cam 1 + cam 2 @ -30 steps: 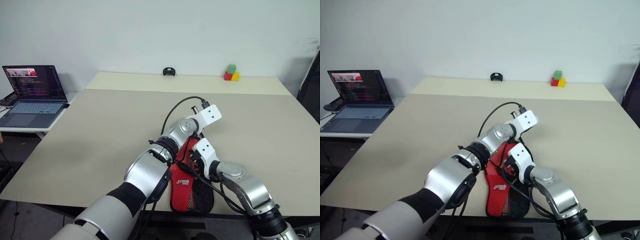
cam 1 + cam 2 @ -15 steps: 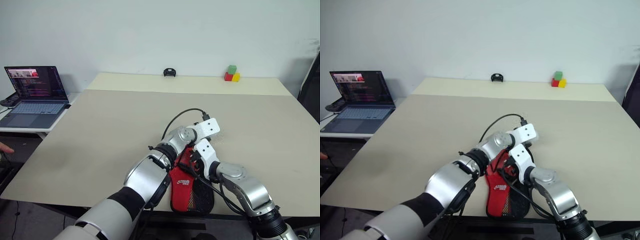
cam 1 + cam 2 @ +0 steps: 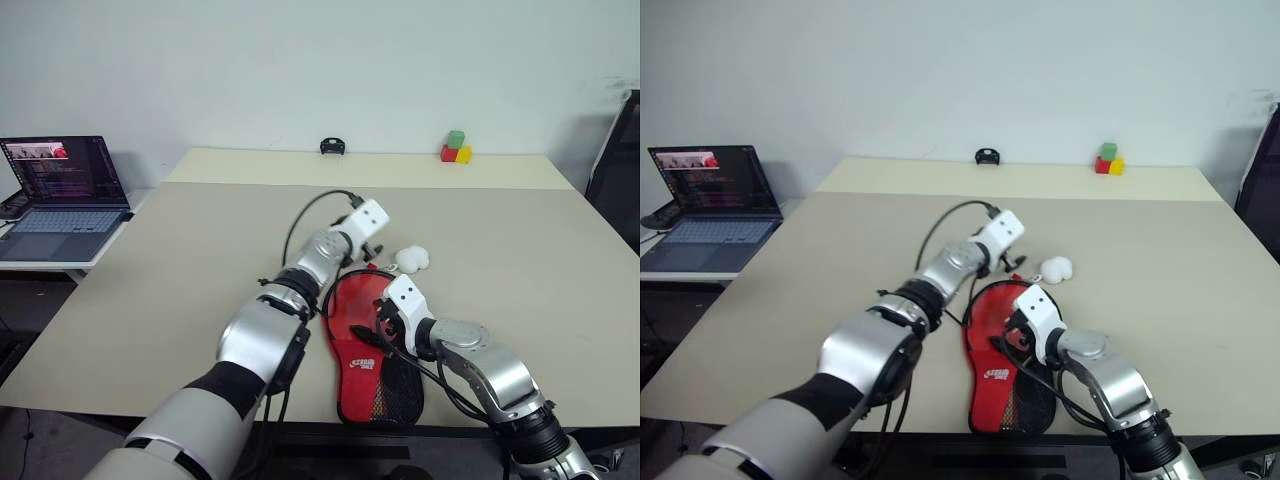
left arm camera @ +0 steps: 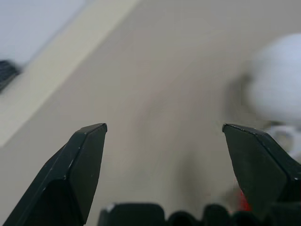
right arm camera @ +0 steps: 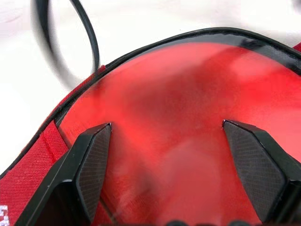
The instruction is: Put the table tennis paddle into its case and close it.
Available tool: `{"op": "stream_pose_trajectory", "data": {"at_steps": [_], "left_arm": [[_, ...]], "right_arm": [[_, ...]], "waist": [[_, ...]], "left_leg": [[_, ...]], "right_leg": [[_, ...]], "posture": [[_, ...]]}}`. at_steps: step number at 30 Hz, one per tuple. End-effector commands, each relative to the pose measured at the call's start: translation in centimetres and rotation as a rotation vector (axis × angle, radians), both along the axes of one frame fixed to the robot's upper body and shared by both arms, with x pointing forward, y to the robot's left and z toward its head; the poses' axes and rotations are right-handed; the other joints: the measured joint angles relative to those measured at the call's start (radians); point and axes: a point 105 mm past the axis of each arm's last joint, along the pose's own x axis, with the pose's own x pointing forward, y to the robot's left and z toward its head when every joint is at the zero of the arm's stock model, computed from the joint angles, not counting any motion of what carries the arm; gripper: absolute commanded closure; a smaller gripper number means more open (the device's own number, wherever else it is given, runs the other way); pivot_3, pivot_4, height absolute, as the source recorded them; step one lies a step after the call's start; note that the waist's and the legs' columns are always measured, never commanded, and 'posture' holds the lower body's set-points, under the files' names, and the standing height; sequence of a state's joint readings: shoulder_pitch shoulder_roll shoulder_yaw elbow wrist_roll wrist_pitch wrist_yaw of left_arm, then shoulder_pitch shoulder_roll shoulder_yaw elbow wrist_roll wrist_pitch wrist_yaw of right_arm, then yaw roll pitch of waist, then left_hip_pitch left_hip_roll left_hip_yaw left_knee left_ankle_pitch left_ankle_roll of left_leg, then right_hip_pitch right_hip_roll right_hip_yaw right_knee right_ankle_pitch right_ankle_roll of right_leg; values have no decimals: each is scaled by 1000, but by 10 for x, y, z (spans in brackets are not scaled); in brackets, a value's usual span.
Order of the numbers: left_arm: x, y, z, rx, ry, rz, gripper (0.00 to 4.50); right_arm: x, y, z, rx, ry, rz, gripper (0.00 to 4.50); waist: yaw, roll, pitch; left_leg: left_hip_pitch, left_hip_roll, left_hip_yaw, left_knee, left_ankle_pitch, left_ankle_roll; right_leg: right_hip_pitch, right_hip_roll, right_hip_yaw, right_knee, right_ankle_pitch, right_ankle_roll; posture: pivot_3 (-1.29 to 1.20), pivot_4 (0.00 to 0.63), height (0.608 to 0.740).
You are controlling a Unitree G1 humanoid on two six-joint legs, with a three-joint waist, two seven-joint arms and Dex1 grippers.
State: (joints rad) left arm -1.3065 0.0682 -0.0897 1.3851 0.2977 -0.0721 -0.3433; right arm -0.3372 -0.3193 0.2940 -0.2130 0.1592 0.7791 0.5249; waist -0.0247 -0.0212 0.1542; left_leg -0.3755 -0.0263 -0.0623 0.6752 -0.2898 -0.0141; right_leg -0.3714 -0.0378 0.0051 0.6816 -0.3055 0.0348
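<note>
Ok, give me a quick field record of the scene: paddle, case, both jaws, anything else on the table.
paddle: red face showing through the case's clear window
case: flat at the near table edge, closed
left gripper: jaws open, above bare table
right gripper: jaws open, over the paddle face
other: white lump; coloured blocks; small black object

paddle (image 5: 188, 136) – smooth red rubber; case (image 3: 372, 375) – woven cloth, black mesh; table (image 3: 200, 260) matt.

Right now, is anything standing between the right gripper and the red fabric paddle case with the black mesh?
Nothing visible does. The right gripper hangs open directly over the red fabric paddle case.
</note>
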Motion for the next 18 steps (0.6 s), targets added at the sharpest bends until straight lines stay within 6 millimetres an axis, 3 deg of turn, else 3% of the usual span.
{"op": "stream_pose_trajectory", "data": {"at_steps": [1,5,9,14,18], "left_arm": [[7,15,39,-112,-79,-9,206],[-8,32,47,-253,-54,-226,206],[-35,53,28,-281,37,-431,206],[-77,75,15,-299,127,-542,206],[-106,78,9,-273,178,-580,206]], "right_arm": [[-13,-29,-62,-114,245,-77,413],[-11,-32,-59,-111,238,-72,413],[-10,-33,-54,-99,209,-44,413],[-5,-31,-26,-17,135,-15,413],[-11,-25,1,64,99,53,413]], "waist": [[0,0,0],[1,0,0],[0,1,-1],[1,0,0],[8,1,1]], "left_leg": [[0,0,0,0,0,0],[1,0,0,0,0,0],[2,0,0,0,0,-1],[-1,1,-2,0,0,0],[-5,1,-3,1,0,0]], "right_leg": [[0,0,0,0,0,0],[0,0,-2,0,0,0],[2,-1,0,-1,0,0],[1,-1,0,-1,0,-1],[-2,-2,0,-2,0,-1]], "posture": [[0,150,740],[0,150,740],[0,150,740],[0,150,740],[0,150,740]]}}
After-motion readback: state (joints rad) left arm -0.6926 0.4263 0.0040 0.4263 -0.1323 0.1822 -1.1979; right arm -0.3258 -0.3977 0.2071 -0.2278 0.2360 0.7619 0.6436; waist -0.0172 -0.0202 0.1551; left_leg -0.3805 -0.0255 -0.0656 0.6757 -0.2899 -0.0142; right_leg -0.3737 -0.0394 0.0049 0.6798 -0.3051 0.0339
